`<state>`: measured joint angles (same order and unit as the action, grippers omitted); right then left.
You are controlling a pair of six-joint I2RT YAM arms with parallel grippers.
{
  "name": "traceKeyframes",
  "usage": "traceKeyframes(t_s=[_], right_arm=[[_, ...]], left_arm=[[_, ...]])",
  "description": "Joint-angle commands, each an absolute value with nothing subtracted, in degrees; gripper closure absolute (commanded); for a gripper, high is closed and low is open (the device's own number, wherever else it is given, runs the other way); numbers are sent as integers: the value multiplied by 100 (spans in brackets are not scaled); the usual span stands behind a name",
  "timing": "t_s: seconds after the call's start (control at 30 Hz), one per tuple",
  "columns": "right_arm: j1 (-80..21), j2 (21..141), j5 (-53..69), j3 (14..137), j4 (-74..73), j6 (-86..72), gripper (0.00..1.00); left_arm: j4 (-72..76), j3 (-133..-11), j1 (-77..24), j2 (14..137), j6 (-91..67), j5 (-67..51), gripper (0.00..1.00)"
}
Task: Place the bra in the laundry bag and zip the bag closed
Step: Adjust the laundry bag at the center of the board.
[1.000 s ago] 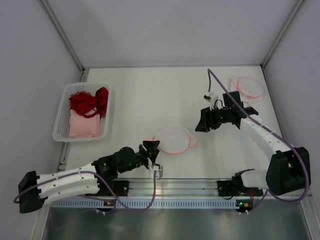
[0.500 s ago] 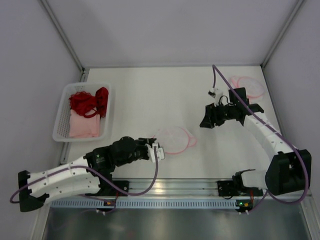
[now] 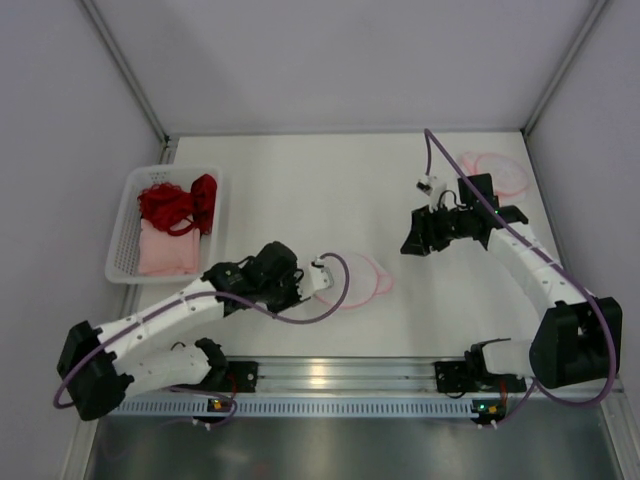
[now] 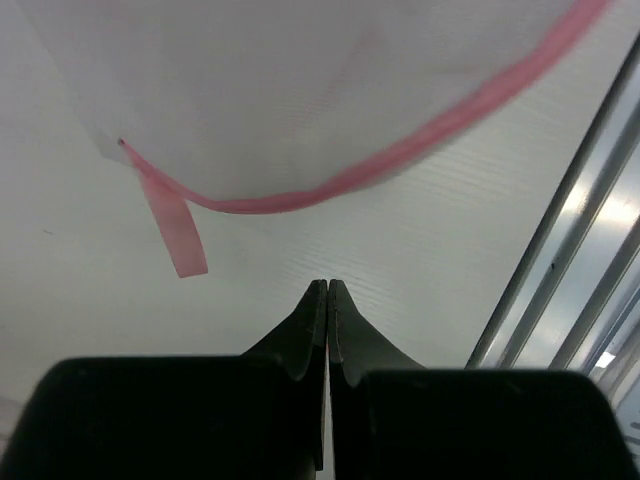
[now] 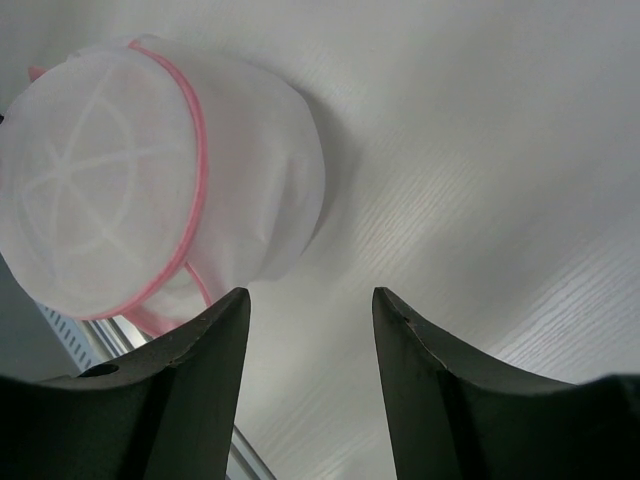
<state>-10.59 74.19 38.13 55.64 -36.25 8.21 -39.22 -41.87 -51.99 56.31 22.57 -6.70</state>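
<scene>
The red bra (image 3: 180,203) lies in the white basket (image 3: 125,225) at the left, on top of a folded pink cloth (image 3: 165,252). A round white mesh laundry bag (image 3: 358,280) with a pink rim lies flat in the middle of the table. My left gripper (image 3: 318,283) is at the bag's left edge. In the left wrist view it (image 4: 328,285) is shut with nothing visible between the jaws, just short of the bag's pink rim (image 4: 400,160) and pink loop tab (image 4: 180,232). My right gripper (image 3: 406,245) hangs open to the bag's right, facing the bag (image 5: 150,190); nothing is between its fingers (image 5: 310,300).
A second pink-rimmed laundry bag (image 3: 497,172) lies at the back right corner, behind the right arm. The metal rail (image 3: 340,375) runs along the near edge. Grey walls close the table on three sides.
My left arm has moved down to the bag's left edge, and its jaws have gone from open to shut. The right gripper shifted slightly back and right, then held still.
</scene>
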Motion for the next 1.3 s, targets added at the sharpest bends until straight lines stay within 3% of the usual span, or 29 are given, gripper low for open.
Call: traceKeyframes(t_s=[0.0,0.23,0.53,0.73,0.97,1.13,1.27], right_arm=[[-949,7269,3832,5845,-3709,1019,47],[-861,7181,3823,5766,-3885,1178,47],[-554,6979,3937,5651,-4166,1494,44],[-510,6724,3981,5590,-4368,1802,43],[-501,6960,4087,5625,-4202,1776,40],[-510,7084,4087,5739,-4192,1731,37],[-510,7145,4052,5818,-4227,1723,25]], left_arm=[[-3650,-4709,-4370,6509,2066,-1475,100],[-2006,-5914,-3472,8075,1592,-2135,100],[-1617,-7724,-3306,10291,432,-2452,100],[-2529,-7849,-2568,9669,992,-2767,100],[-5193,-7349,-1934,8922,2074,-3654,100],[-5265,-6321,-1934,8569,1434,-4121,100],[-5247,-6231,-1951,9078,652,-5026,100]])
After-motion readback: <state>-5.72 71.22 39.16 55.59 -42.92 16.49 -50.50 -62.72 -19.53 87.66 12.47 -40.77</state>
